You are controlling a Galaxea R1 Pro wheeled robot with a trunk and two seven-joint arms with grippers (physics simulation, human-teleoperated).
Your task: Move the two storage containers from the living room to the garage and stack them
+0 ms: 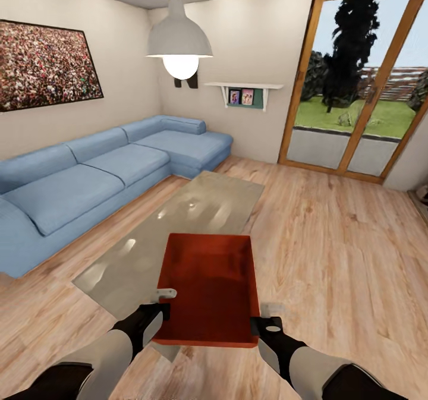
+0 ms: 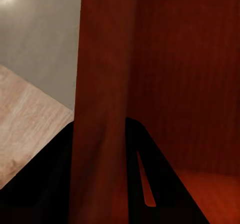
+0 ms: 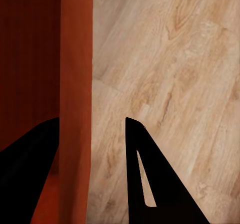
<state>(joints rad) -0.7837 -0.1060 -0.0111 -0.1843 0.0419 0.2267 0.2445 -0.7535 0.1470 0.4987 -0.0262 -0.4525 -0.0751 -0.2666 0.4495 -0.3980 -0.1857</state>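
You have one storage container (image 1: 208,287) lifted over the near end of the glass coffee table (image 1: 178,233), left hand (image 1: 156,314) clamped on its wall, right hand (image 1: 264,327) straddling the opposite wall with a gap, so tighten before driving toward the garage.

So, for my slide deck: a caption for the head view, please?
Both grippers, left and right, at an orange-red bin above a glass table beside the blue sofa.
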